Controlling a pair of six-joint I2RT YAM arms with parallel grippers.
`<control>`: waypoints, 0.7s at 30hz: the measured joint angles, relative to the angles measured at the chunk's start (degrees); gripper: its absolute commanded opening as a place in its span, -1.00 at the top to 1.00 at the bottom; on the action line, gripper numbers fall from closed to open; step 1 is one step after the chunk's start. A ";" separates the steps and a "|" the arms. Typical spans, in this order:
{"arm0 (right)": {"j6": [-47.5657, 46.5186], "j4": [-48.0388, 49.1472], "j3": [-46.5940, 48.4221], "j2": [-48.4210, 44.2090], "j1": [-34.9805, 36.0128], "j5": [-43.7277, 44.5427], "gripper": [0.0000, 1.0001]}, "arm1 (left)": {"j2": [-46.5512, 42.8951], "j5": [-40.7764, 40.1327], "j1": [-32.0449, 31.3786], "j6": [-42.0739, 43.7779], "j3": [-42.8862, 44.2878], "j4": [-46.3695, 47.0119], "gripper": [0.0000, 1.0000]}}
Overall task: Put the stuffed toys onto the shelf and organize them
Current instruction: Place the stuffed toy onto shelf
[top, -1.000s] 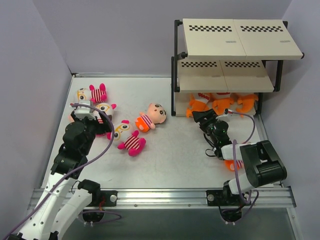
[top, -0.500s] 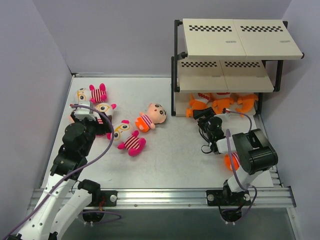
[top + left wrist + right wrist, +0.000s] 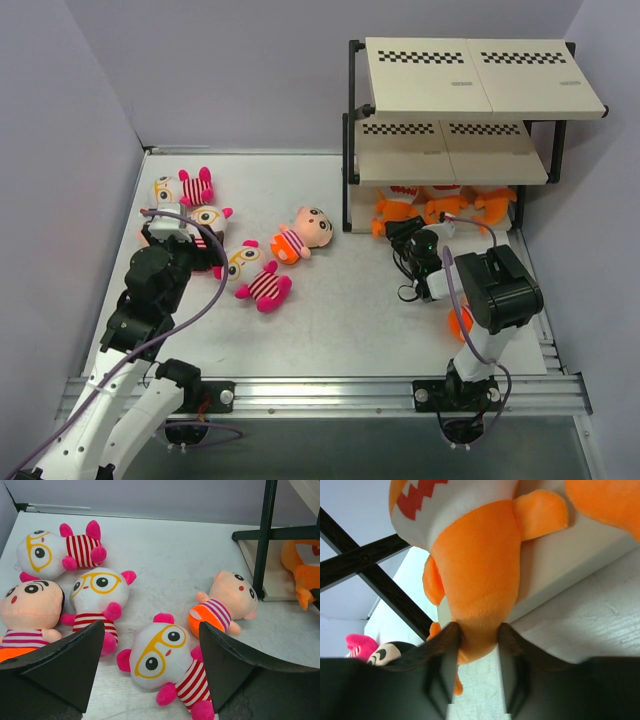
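The shelf (image 3: pixel 480 80) stands at the back right. Three orange sharks lie on its bottom board. My right gripper (image 3: pixel 403 232) is shut on the tail of the leftmost shark (image 3: pixel 393 211), which fills the right wrist view (image 3: pixel 475 555) between my fingers (image 3: pixel 476 630). My left gripper (image 3: pixel 205 258) is open and empty, hovering over a glasses toy (image 3: pixel 157 655). Two more glasses toys (image 3: pixel 45 550) (image 3: pixel 100 587) and two striped dolls (image 3: pixel 30 605) (image 3: pixel 225 600) lie on the table at the left.
The shelf's black post (image 3: pixel 265 535) and bottom board (image 3: pixel 570 565) are close to the held shark. An orange item (image 3: pixel 460 322) lies partly hidden under my right arm. Grey walls close in the left, back and right sides.
My right arm has folded forward, reaching in to the shark's tail. The sharks have stayed about where they were on the bottom board. The left arm has not moved.
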 measured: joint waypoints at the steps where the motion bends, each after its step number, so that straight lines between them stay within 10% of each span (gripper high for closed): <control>1: -0.61 0.11 0.15 0.00 0.00 -0.07 0.49 | 0.02 0.00 0.00 0.00 0.00 0.00 -0.69; 7: -3.87 -0.28 1.33 0.00 0.07 -0.63 1.00 | 0.02 -0.17 -0.07 0.04 0.00 0.00 -0.69; 21: -12.17 -1.18 7.04 4.13 0.39 -4.72 1.00 | 0.26 -0.20 -0.24 0.20 0.00 0.00 -0.69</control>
